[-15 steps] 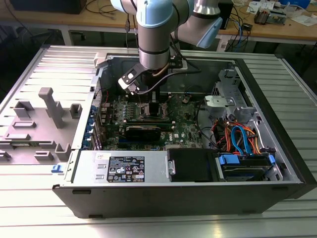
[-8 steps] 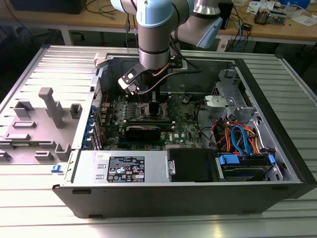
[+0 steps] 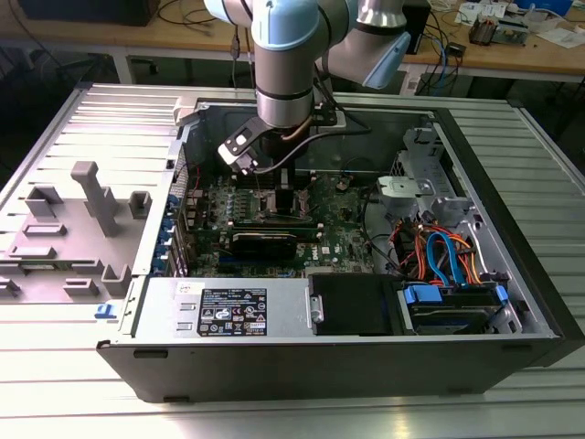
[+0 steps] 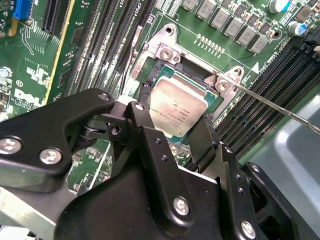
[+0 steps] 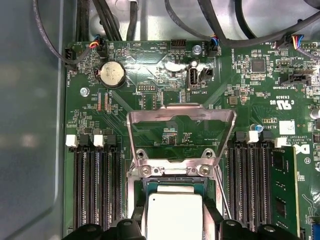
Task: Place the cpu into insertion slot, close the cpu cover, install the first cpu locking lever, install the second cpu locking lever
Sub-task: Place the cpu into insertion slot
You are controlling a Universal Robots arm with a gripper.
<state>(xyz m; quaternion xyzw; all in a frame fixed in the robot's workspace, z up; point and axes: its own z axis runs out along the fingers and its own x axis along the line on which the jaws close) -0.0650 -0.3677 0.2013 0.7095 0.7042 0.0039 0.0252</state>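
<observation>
The tool clamps the cpu at the slot inside the case; the cover stands raised.

**First wrist view.** The cpu lies just beside the hinged edge of the open cpu cover. Its side farthest from the cover is cut off by the picture's edge, and the jaws mask its two flanks. The insertion slot shows as a thin strip between cover and cpu, the rest hidden.

**Exterior view.** The arm masks the socket area.
</observation>
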